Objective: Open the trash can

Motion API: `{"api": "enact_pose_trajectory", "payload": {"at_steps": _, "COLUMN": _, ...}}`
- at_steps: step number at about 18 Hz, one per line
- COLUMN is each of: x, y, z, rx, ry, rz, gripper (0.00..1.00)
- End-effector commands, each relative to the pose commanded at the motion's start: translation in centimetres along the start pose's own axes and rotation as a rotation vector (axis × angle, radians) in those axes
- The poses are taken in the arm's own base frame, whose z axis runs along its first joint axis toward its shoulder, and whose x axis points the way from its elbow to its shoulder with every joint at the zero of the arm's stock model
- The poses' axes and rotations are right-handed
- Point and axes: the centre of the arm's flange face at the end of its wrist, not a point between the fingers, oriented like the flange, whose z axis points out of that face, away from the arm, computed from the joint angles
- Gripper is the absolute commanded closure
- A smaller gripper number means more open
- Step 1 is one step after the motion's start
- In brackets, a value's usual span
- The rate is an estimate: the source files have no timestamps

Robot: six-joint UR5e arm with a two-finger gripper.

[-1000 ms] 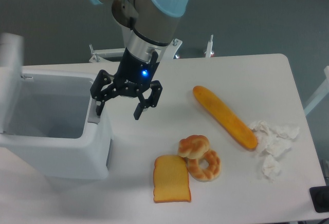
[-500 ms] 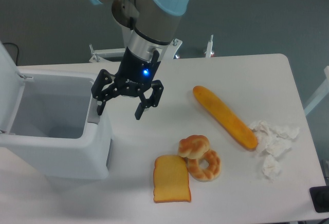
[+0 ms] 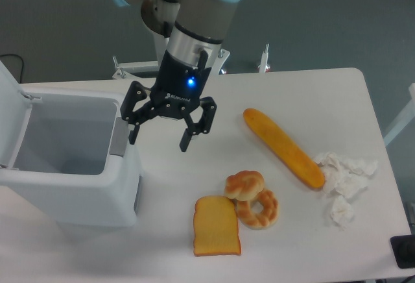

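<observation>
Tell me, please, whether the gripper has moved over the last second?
Yes. The gripper has shifted slightly right, away from the trash can, toward the baguette.

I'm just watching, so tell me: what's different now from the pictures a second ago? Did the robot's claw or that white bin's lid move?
The trash can lid swung further back to the left; it was blurred mid-swing a second ago and now stands fully open. The gripper drifted slightly right, away from the bin, open and holding nothing. The baguette, toast slice, two pastries and crumpled paper lie where they were.
</observation>
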Motion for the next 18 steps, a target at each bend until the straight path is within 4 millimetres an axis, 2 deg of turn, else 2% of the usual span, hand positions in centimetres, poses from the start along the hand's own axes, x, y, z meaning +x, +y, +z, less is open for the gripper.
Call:
{"api": "enact_pose_trajectory", "payload": {"at_steps": 5, "x": -0.5, "y": 0.0, "z": -1.1, "rx": 0.008, "ry": -0.035, "rz": 0.169, "gripper": 0.00}}
{"api": "enact_pose_trajectory", "payload": {"at_steps": 7, "x": -0.5, "y": 0.1, "z": -2.0, "rx": -0.007, "ry": -0.101, "rz": 0.316, "gripper": 0.00}}
{"api": "enact_pose_trajectory", "payload": {"at_steps": 11, "x": -2.1, "y": 0.8, "z": -2.7, "rx": -0.132, "ry": -0.274, "rz": 0.603, "gripper": 0.00}}
{"api": "enact_pose_trajectory", "payload": {"at_steps": 14, "x": -2.9, "y": 1.1, "z": -2.7, "rx": -0.156, "ry": -0.298, "rz": 0.623, "gripper": 0.00}}
{"api": "enact_pose_trajectory", "payload": {"at_steps": 18, "x": -4.9, "y": 1.3, "z": -3.9, "rx": -0.164, "ry": -0.338, "rz": 0.592, "gripper": 0.00}}
